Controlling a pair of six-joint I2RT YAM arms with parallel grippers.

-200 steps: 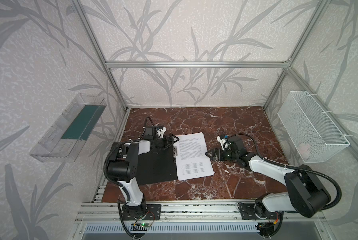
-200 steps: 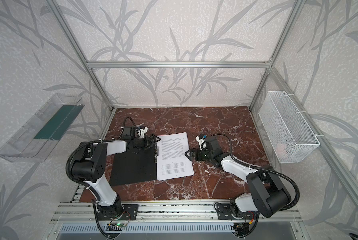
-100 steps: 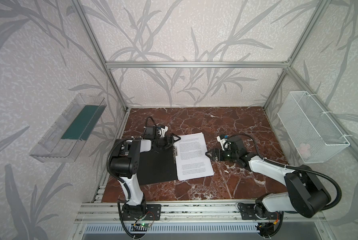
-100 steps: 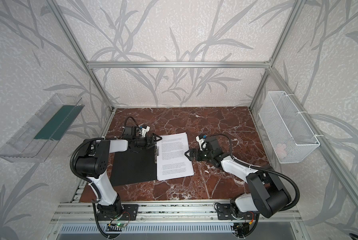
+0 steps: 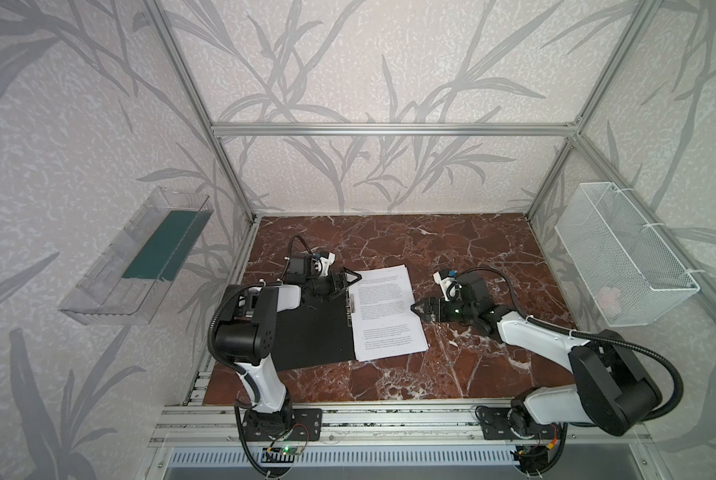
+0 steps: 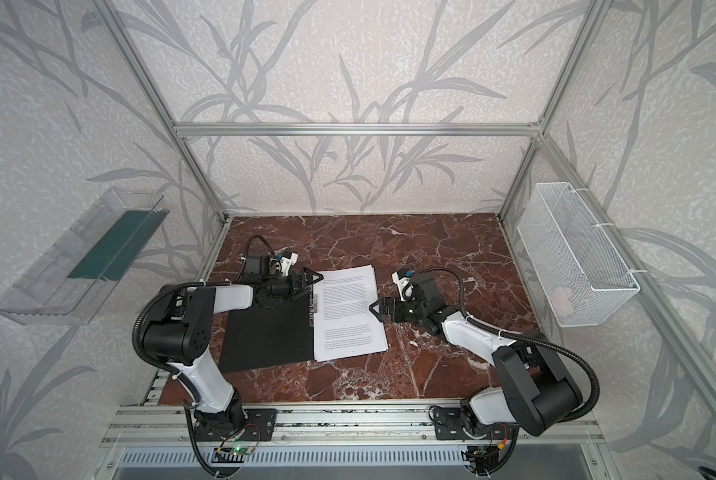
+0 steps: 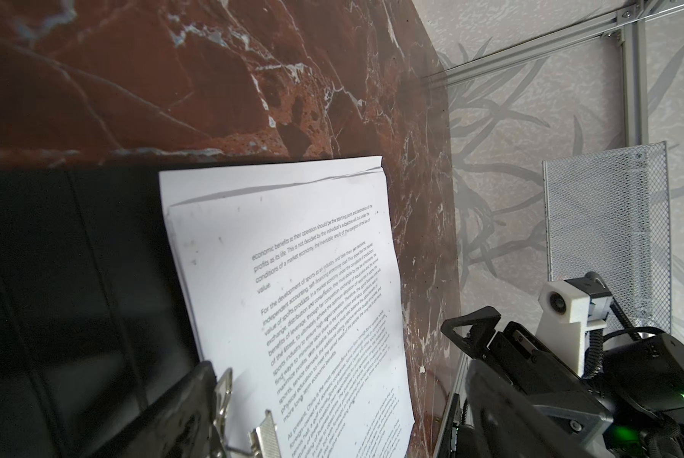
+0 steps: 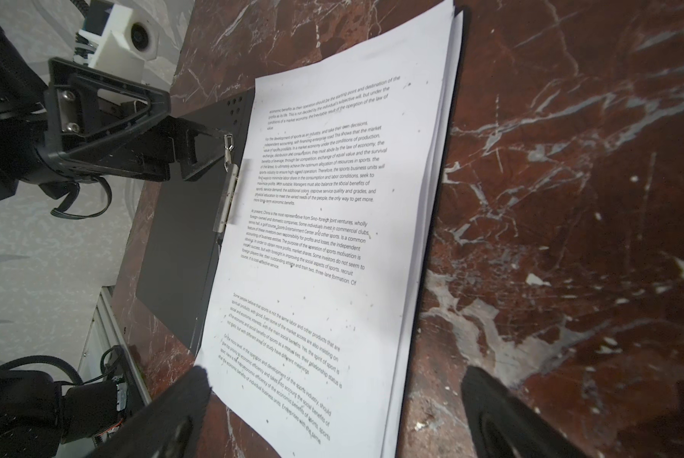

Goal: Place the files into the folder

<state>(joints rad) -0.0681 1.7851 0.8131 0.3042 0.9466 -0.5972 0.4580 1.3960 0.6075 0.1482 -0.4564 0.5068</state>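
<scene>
**Files sat in the open folder, both pincers wide open**

Nearest the camera, both arms are bolted to the metal rail (image 5: 389, 419) along the front of the red marble worktop (image 5: 389, 386). Just past that, the folder (image 5: 312, 332) is laid open and flat, black inside facing up. The files (image 5: 385, 316) are stacked on its right half, the left half is bare. The sheets aren't squared up perfectly, and a couple of edges are fanned out at one corner. The metal clip (image 8: 231, 186) is seen running along the stack's left edge. Whether the paper is pinched under it can't be told.

The right pincer (image 5: 416, 309) is parked at the stack's right edge, jaws spread wide, nothing gripped. In its wrist view the stack's edge is framed between the two fingers (image 8: 165, 412). A bit further back, the left pincer (image 5: 345, 284) is held at the far end of the clip, also spread wide and empty. One finger is right by the clip's end, but contact can't be confirmed.

Up on the walls, a clear tray (image 5: 98, 299) with a green panel (image 5: 163, 245) is mounted on the left and a wire basket (image 5: 622, 257) on the right. A pale pink thing (image 5: 608, 297) is inside the basket, too blurred to be named.
</scene>
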